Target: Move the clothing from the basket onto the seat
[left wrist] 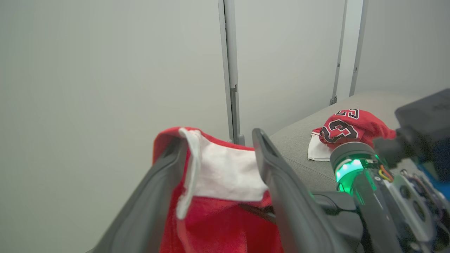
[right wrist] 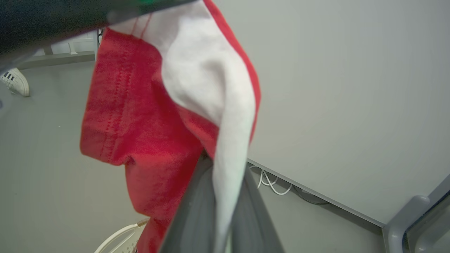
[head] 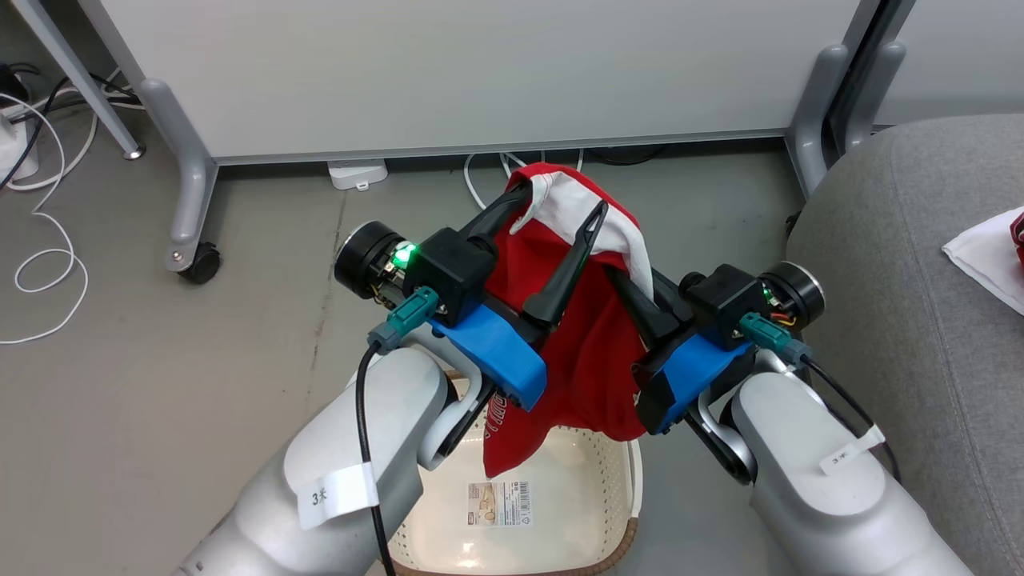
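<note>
Head view: the left gripper [head: 556, 206] is raised above the basket [head: 632, 488], fingers spread wide. A red garment [head: 592, 360] hangs in the air. Its top hem is hooked over the tip of one left finger, and white lining shows between the two fingers. Nothing is pinched on this side.

The right gripper [head: 620, 280] sits just beside it, to the right. Its fingers [right wrist: 193, 218] are pressed together on the garment's white-lined edge, and the right wrist view shows the white strip running down between them.

The garment's lower end dangles over the inside of the basket; I cannot tell whether it touches. The basket stands on the grey floor [head: 160, 384] between the two forearms, with a printed label [head: 498, 502] on its bottom.

A jersey [left wrist: 346, 128] with black-and-white numerals lies crumpled on the light-grey seat [left wrist: 295, 147], with white lining under it, well apart from the basket.

A white partition panel [head: 480, 72] stands behind, with loose cables [head: 48, 240] on the floor at left. A white shoe [right wrist: 14, 82] with dark stripes is at the edge of the right wrist view.
</note>
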